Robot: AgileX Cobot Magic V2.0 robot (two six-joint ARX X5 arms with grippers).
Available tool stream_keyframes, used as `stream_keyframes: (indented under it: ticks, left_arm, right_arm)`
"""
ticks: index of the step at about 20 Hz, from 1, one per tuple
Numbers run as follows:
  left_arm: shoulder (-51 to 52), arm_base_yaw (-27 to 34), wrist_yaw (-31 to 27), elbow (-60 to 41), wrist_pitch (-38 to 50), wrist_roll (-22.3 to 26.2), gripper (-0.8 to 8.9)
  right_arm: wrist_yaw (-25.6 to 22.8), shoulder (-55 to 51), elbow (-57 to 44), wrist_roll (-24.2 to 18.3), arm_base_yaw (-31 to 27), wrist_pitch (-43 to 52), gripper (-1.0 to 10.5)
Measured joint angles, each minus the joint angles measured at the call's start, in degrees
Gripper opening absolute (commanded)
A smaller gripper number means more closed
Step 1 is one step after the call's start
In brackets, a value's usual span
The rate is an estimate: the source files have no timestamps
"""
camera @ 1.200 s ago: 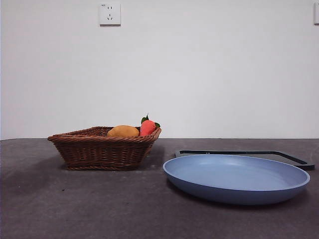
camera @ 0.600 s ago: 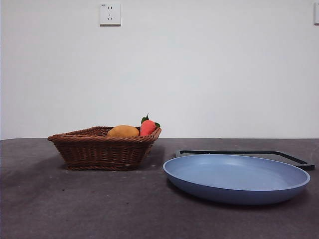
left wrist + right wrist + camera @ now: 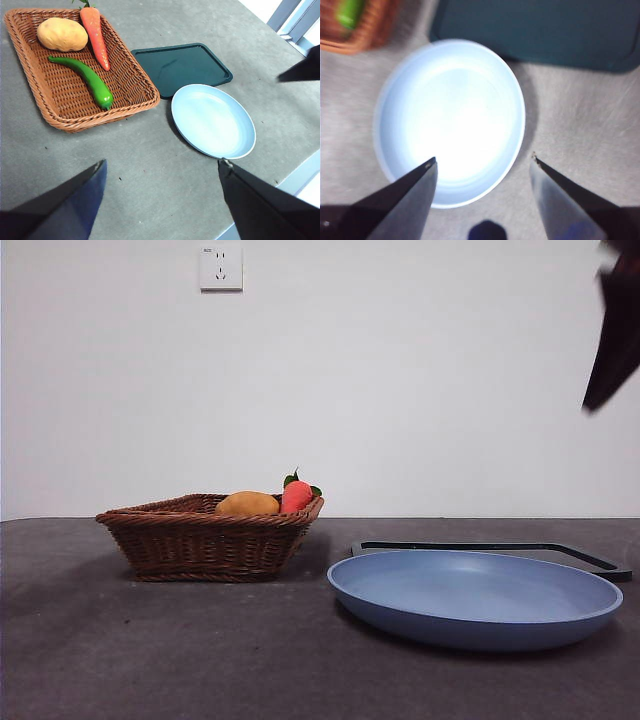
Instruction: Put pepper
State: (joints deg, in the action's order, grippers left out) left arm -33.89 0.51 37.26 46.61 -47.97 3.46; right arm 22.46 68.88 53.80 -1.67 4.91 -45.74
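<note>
Left wrist view is giving me what the front view is hiding: the pepper [image 3: 85, 79] is lying inside the wicker basket [image 3: 30, 75], well ahead of my left pincer [image 3: 162, 172], between the potato [image 3: 62, 34] and the basket's nearer rim, with the carrot [image 3: 95, 35] just beside it. From the front I am seeing only the basket's wall [image 3: 205, 545], the potato's top [image 3: 247, 504] and the carrot's tip [image 3: 296, 496]; the pepper is lying below the rim there. My left pincer is hanging high with its jaws spread wide, holding nothing. My right pincer [image 3: 482, 165] is hovering over the blue plate [image 3: 451, 122], jaws also parted and gripping nothing, and its camera is catching a blurred green bit of the pepper [image 3: 349, 12] at the basket's corner. In the front view it is showing as a dark tip [image 3: 612, 335] at the upper corner. I am counting one pepper, one potato, one carrot, one basket, one plate and one dark green tray [image 3: 182, 65] lying beyond the plate.
</note>
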Motion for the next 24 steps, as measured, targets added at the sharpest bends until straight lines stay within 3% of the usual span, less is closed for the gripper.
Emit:
stream_keyframes:
  ticks: [10,12,21,24]
  left_arm:
    - [0.0,0.0,0.0,0.0,0.0,0.0,3.90]
    - [0.0,0.0,0.0,0.0,0.0,0.0,3.89]
    - [0.0,0.0,0.0,0.0,0.0,0.0,3.89]
    - [-0.4,0.0,0.0,0.0,0.0,0.0,3.89]
  right_arm:
    - [-0.4,21.4,0.0,0.0,0.8,9.0,2.8]
    - [-0.4,23.3,0.0,-0.5,0.8,9.5,2.7]
    - [-0.2,25.9,0.0,-0.9,3.0,10.8,0.0]
    - [0.2,25.9,0.1,-0.2,2.7,11.1,0.1]
